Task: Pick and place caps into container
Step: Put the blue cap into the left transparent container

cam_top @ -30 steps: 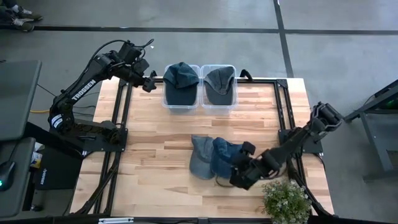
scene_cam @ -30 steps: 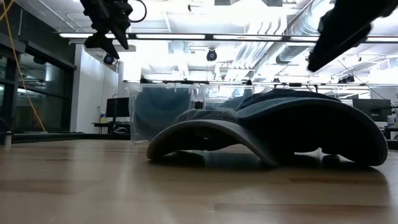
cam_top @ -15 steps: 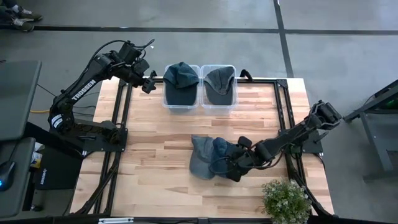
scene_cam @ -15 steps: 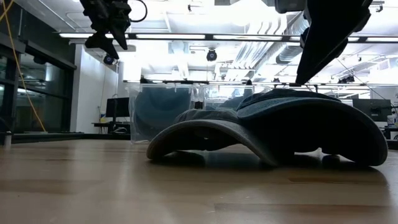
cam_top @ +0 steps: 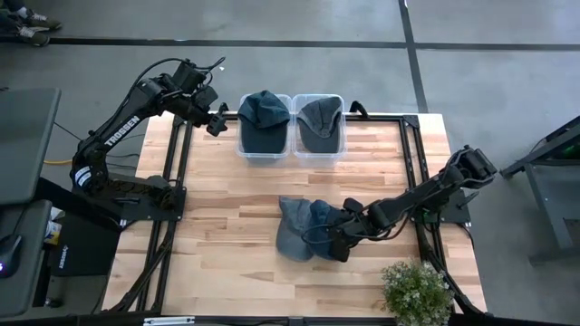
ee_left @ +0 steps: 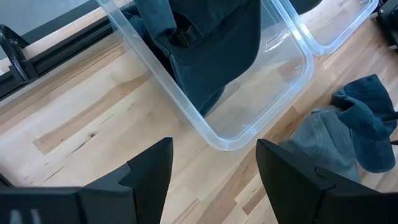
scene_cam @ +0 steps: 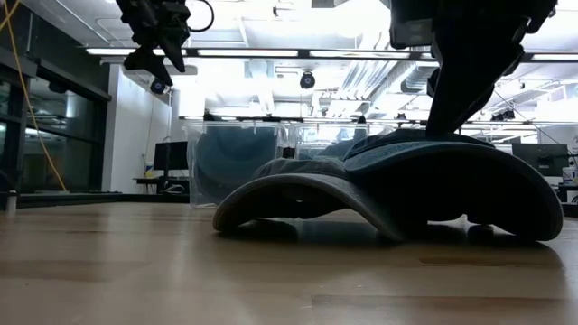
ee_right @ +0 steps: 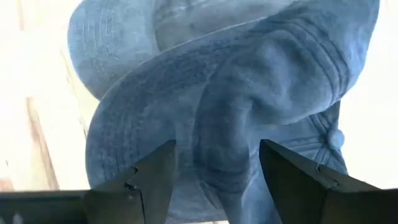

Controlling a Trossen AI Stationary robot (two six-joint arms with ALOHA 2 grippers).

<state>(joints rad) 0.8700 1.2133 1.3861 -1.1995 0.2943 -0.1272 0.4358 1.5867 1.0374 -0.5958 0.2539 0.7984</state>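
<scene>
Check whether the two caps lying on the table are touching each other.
Touching. The high view shows the dark blue cap overlapping the grey cap with no wood between them; the low view shows it lying over the grey one too.

A light wooden bench carries everything. Directly below the right gripper two caps lie on it, a dark blue cap overlapping a grey-blue cap. Well beyond that gripper, beside the left gripper, two clear bins stand side by side.
</scene>
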